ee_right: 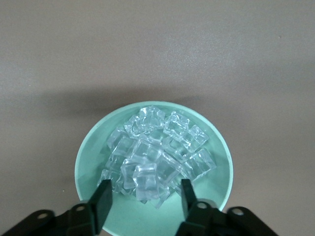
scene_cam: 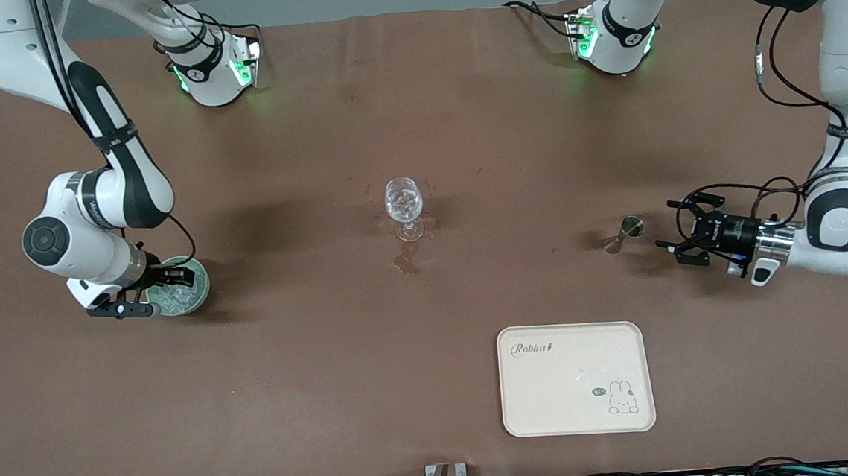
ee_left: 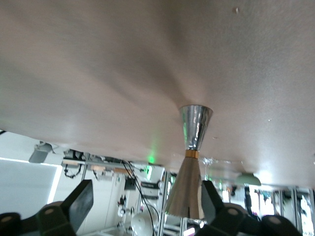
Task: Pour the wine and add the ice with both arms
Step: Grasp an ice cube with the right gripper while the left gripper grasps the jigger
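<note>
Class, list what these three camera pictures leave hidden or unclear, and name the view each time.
- Front view: the right gripper and wrist cover part of the green bowl of ice.
- Right wrist view: whether its fingers touch a cube.
- Left wrist view: the left gripper is cut by the edge.
- Front view: the glass contents.

Even, bright overhead light across the brown table (scene_cam: 328, 364), soft shadows pooling under both arms. Green glow at the bases. The left wrist view looks hazy, with glare washing the tabletop pale; the jigger glints sharp, while the near fingers (ee_right: 101, 201) blur.
</note>
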